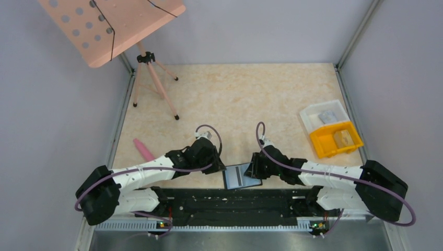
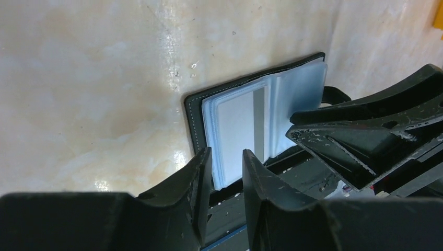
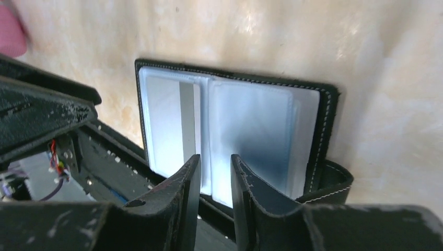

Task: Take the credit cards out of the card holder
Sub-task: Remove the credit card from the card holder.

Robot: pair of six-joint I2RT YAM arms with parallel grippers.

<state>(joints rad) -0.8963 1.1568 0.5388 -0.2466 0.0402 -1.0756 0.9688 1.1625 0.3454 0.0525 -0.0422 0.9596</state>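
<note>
The card holder (image 1: 242,176) lies open and flat at the table's near edge, its clear sleeves facing up, right by the black base plate. A white card with a grey stripe (image 2: 237,125) sits in one sleeve; it also shows in the right wrist view (image 3: 167,120). My left gripper (image 1: 222,168) is low at the holder's left edge. Its jaws (image 2: 226,151) stand a narrow gap apart with nothing between them. My right gripper (image 1: 252,168) is at the holder's right edge. Its jaws (image 3: 215,157) also stand narrowly apart over the sleeves (image 3: 251,120), empty.
A yellow bin (image 1: 334,138) and a clear tray (image 1: 324,115) stand at the right. A pink object (image 1: 143,150) lies at the left. A pink perforated stand on a tripod (image 1: 151,78) is at the back left. The black base plate (image 1: 235,201) borders the near edge.
</note>
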